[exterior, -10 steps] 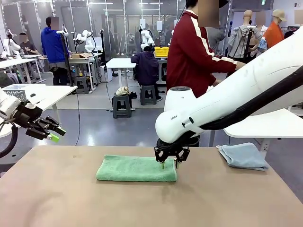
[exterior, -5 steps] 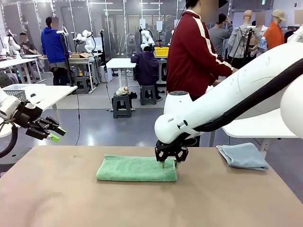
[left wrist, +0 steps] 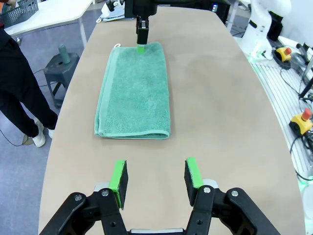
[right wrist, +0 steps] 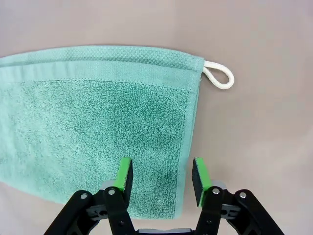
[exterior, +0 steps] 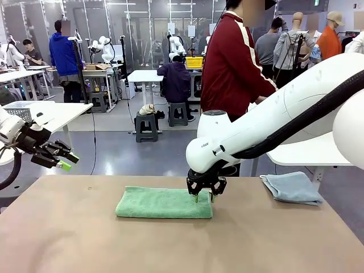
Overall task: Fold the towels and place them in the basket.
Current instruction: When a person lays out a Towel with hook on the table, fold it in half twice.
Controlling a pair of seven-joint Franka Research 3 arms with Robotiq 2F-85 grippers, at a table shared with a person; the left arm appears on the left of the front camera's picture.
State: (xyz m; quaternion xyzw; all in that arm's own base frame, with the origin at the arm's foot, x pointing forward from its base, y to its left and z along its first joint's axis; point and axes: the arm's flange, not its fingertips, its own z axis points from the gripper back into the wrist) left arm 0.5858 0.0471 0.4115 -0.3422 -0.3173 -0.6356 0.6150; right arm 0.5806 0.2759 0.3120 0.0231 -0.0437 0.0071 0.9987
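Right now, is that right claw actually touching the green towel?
Cannot tell. In the right wrist view the right gripper is open, straddling the green towel's edge; the front view puts its tips at the cloth, but neither shows contact or gap plainly.

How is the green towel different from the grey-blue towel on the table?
The green towel lies folded into a neat long rectangle near the table's middle; the grey-blue towel lies loosely bunched at the right far edge. The right gripper hangs open over the green towel's end; no gripper is near the grey-blue towel. Both rest on the table.
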